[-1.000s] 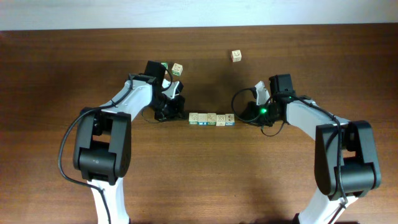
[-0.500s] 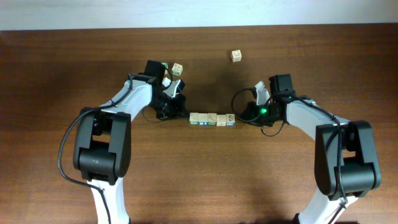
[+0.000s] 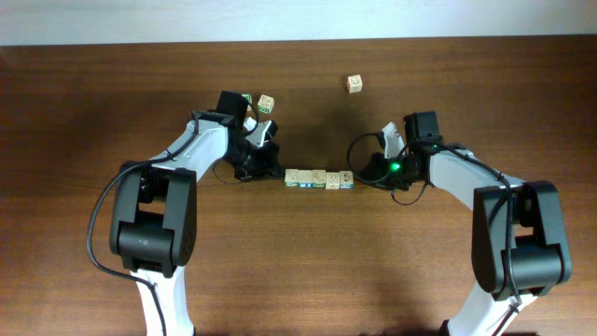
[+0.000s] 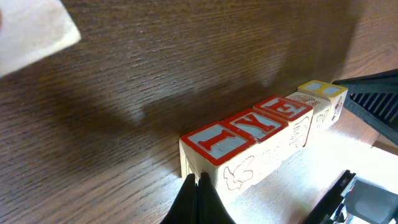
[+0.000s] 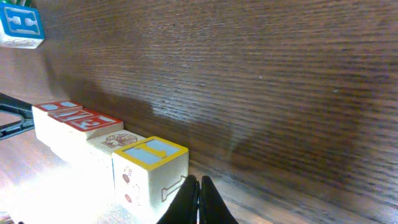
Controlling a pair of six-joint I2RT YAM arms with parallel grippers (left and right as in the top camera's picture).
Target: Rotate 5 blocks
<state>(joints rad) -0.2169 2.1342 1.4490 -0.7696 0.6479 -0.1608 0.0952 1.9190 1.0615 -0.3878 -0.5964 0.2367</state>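
Note:
Several small wooden blocks (image 3: pixel 318 179) lie in a straight row at the table's middle. In the left wrist view the nearest ones carry red-framed letters (image 4: pixel 214 140), and the far end one is yellow-edged (image 4: pixel 321 90). My left gripper (image 4: pixel 198 182) is shut, its tip against the lower corner of the nearest block at the row's left end (image 3: pixel 279 175). The right wrist view shows the yellow-edged block with a blue top (image 5: pixel 149 152) closest. My right gripper (image 5: pixel 199 182) is shut with its tip against that block's side, at the row's right end (image 3: pixel 357 176).
A tan cube (image 3: pixel 354 84) sits alone at the back. A green-marked cube (image 3: pixel 266 104) lies behind the left arm. A blue-faced cube (image 5: pixel 18 23) shows at the top left of the right wrist view. Both arms reach in from the front.

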